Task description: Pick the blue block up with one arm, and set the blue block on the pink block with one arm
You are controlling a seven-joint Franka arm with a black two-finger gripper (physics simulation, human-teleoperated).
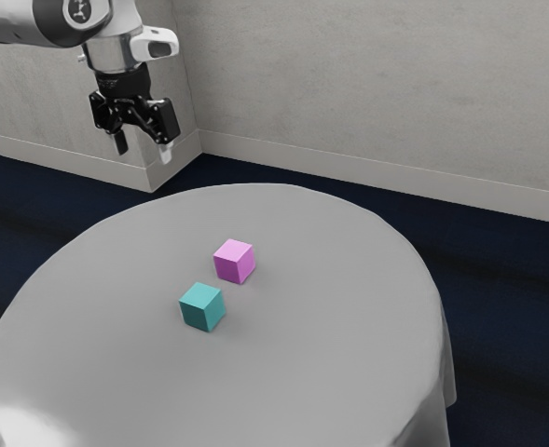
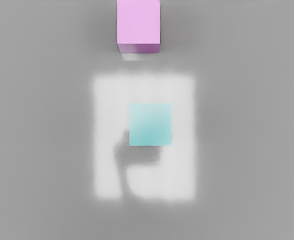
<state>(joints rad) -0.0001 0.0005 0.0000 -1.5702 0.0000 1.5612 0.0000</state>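
Blue block (image 1: 202,307) rests on the bench (image 1: 349,307), near the middle of the round grey top and far beneath my pincer (image 1: 144,152), which hangs high above the bench's far edge on the exterior view's left. The wrist view has the block close to the centre of my sight, so I judge the coming move to be mostly a straight descent, with little sideways correction. The block is a cube and has no long axis to favour. Its edges run square with my hand's view, so I judge that the fingers can close across either pair of flat sides without a turn of the wrist.

My pincer's fingers stand apart and hold nothing.

The block looks more teal than blue — matte, clean-edged, upright on one face. The pink block (image 1: 234,261) sits near it but apart, a strip of bare cloth between them, on the side farther from the exterior camera.
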